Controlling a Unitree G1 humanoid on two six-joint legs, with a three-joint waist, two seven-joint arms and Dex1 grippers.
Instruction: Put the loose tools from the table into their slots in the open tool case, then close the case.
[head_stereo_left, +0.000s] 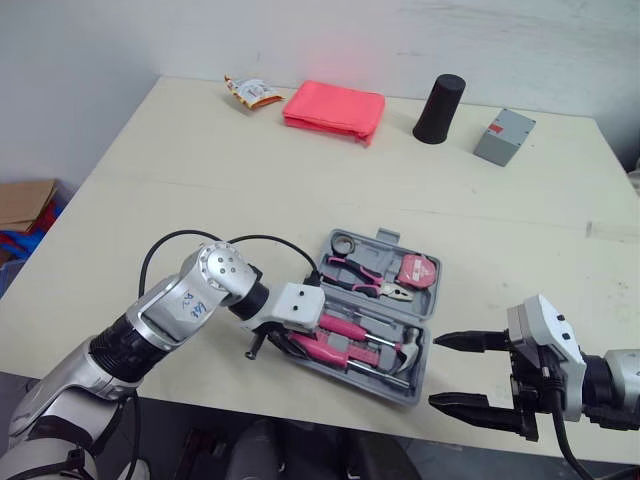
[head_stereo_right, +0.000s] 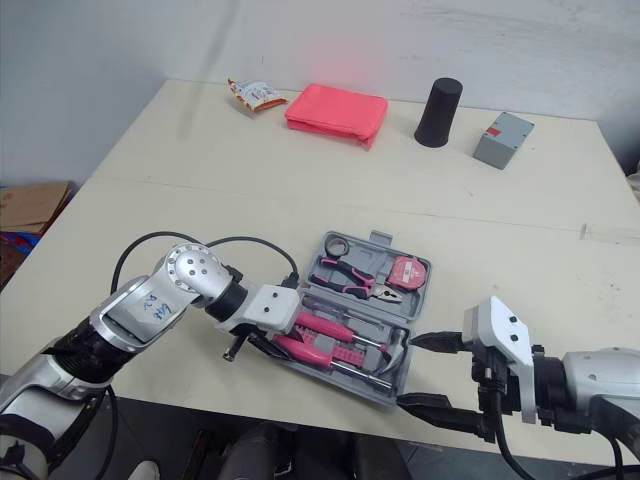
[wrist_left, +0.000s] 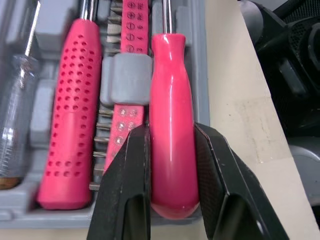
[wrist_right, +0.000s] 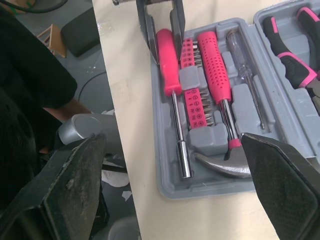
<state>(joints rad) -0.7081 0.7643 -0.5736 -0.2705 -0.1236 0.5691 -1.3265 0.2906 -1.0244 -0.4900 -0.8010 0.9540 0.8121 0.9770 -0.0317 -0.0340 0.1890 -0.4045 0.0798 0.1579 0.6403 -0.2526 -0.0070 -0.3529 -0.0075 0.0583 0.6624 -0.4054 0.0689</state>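
The grey tool case (head_stereo_left: 385, 238) lies open near the table's front edge. Its lid half holds pliers (head_stereo_left: 365, 275) and a pink tape measure (head_stereo_left: 415, 270). My left gripper (wrist_left: 172, 131) is shut on the smooth pink screwdriver (wrist_right: 167, 55), which lies in the slot nearest the front edge. Beside it in the case sit a strip of bits (wrist_right: 192, 85), a hammer with a dotted pink handle (wrist_right: 215, 60) and a clear-handled screwdriver (wrist_right: 242, 60). My right gripper (head_stereo_left: 435, 371) is open and holds nothing, just off the case's right end.
At the table's far side lie a snack packet (head_stereo_left: 250, 92), a folded pink cloth (head_stereo_left: 334, 110), a black cylinder (head_stereo_left: 439, 108) and a small grey box (head_stereo_left: 504, 137). The case's near wall is close to the table's front edge (head_stereo_left: 330, 405).
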